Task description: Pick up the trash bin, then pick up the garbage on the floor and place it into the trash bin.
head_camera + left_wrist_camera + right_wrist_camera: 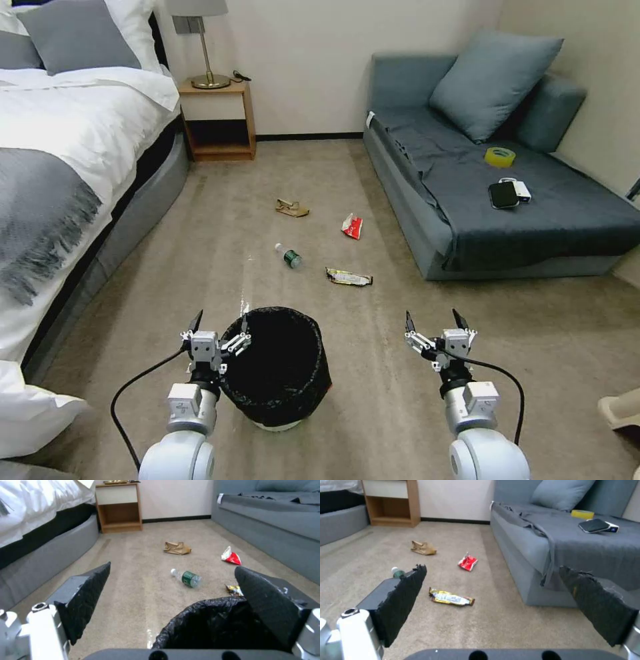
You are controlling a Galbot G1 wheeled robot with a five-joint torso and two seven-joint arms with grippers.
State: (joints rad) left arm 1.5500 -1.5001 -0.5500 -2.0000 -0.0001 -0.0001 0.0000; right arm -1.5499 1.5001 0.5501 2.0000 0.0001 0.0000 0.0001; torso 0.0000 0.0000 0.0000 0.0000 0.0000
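The bin (277, 367) stands between both tools; the litter (320, 243) lies beyond it, between bed (60, 153) and sofa (493, 193).

Head camera looks forward and down over the carpet (373, 373). Both wrist cameras sit low, facing forward. All three share the littered floor.

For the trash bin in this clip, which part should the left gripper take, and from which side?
Probably the rim on the trash bin's left side, from above. The bin stands upright with a wide open mouth, too broad to span, but its thin bag-lined rim suits a pinch. The left gripper, jaws open, already has one finger over the mouth and the other outside the rim.
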